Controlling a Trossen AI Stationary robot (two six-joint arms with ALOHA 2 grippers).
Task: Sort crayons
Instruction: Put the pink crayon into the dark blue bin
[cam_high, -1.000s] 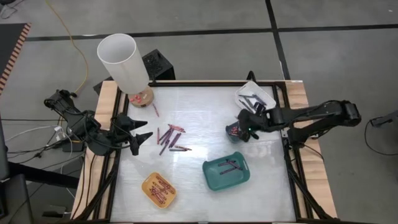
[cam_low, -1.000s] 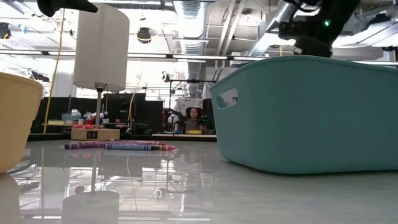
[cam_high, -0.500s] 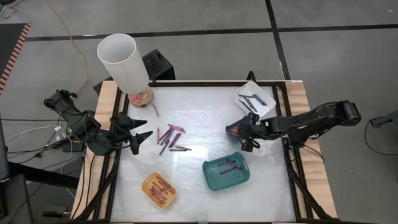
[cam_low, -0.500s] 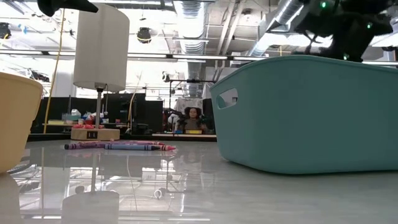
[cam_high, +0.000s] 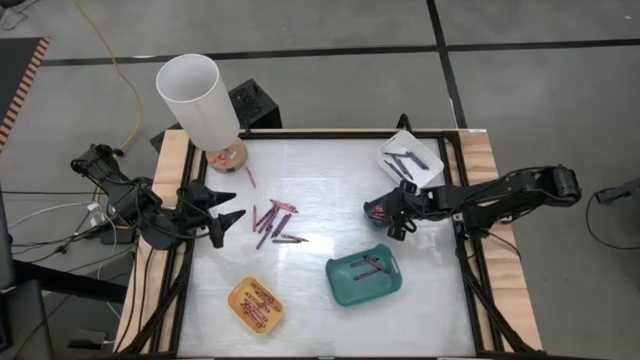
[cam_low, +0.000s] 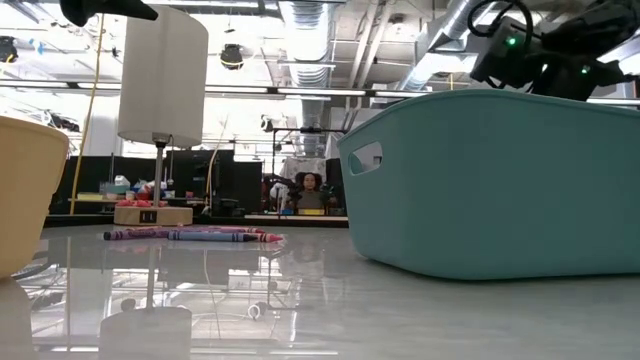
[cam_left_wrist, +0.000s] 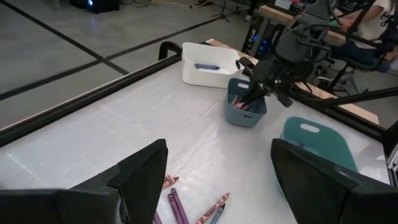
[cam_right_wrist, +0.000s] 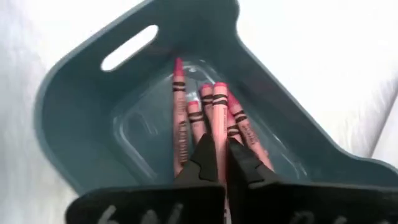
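Loose crayons, pink, red and purple, lie flat on the white table left of centre. My right gripper reaches down into a small blue-grey bin on the table's right half, shut on a pink crayon. Several more pink crayons lie slanted in that bin. My left gripper hangs open above the table's left side, beside the loose crayons, with nothing between its fingers. My right gripper pinches the pink crayon between its two fingers, coming slanting down from the table's right side. The crayon runs along the fingers. Its far end points down into the bin among the other pink crayons; my fingers hide its near end.
A teal tray with dark crayons sits near centre-right, a yellow tray with red ones near the front left, a white tray at the far right. A lamp stands at the far left corner.
My right gripper has come down into the small blue-grey bin, tipping more steeply downward and rolling a little, with the pink crayon between its fingers.
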